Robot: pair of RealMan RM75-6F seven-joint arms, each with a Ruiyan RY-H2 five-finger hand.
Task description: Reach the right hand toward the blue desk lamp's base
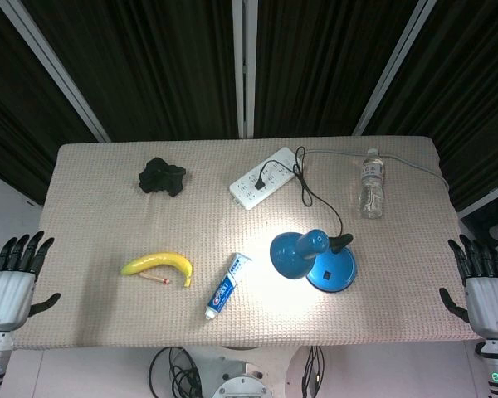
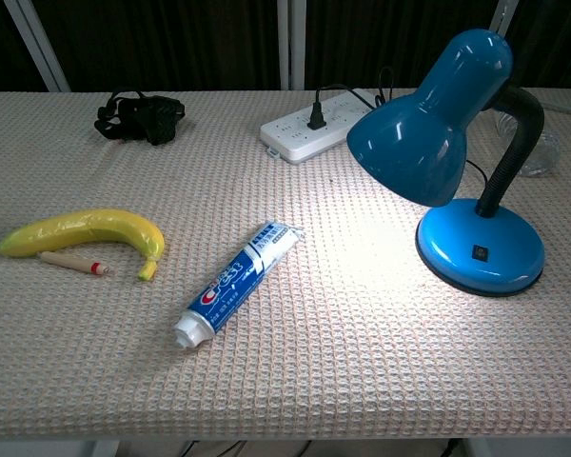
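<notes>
The blue desk lamp stands right of centre, lit, its shade (image 1: 295, 254) (image 2: 426, 124) bent down toward the table. Its round base (image 1: 333, 271) (image 2: 482, 246) carries a small black switch, and a black gooseneck (image 2: 514, 143) joins base to shade. My right hand (image 1: 479, 278) hangs off the table's right edge with fingers spread and nothing in it, well right of the base. My left hand (image 1: 15, 278) hovers off the left edge, also open and holding nothing. Neither hand shows in the chest view.
A toothpaste tube (image 1: 227, 286) (image 2: 236, 283) lies left of the lamp. A banana (image 1: 158, 265) (image 2: 86, 232) and a small stick (image 2: 73, 262) lie further left. A white power strip (image 1: 264, 177) (image 2: 319, 127), a water bottle (image 1: 371, 183) and a black cloth (image 1: 161, 177) (image 2: 139, 118) sit behind.
</notes>
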